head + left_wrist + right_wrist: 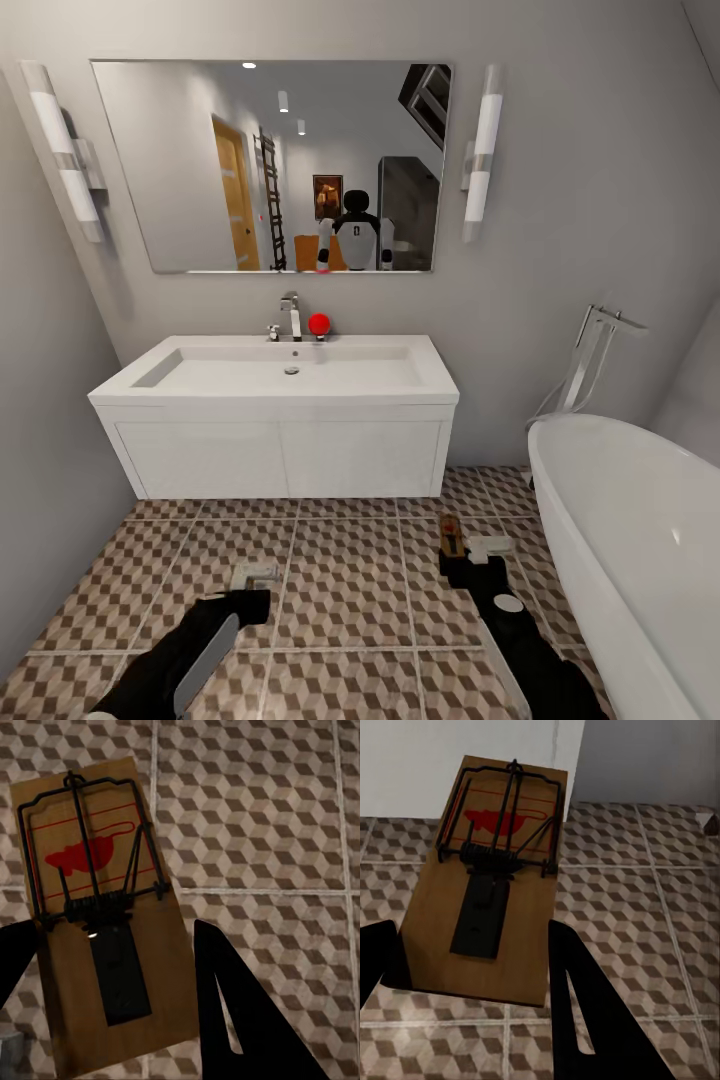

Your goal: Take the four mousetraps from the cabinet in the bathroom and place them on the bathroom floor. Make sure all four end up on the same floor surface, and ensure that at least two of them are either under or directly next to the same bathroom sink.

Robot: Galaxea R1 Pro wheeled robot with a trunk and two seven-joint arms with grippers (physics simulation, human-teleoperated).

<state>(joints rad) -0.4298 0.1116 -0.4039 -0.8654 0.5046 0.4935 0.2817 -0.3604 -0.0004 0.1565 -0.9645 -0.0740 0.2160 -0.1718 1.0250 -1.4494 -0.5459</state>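
Each gripper holds one tan mousetrap with dark wire and a red mouse mark. In the left wrist view a mousetrap (105, 922) sits between the black fingers (240, 1020) of my left gripper (111, 941), above the bathroom floor (262, 810). My right gripper (472, 937) is shut on another mousetrap (491, 885), which the head view shows as a tan edge (450, 530). In the head view both grippers hang low over the tiles, left (250, 590) and right (465, 550), in front of the white sink (130, 385) on its vanity. The cabinet is in view.
A white bathtub (640, 520) fills the right side, with a chrome floor tap (590, 360) behind it. The vanity (280, 455) hangs off the wall with open floor beneath. A red ball (319, 323) stands by the sink's tap (291, 315). A grey wall closes the left.
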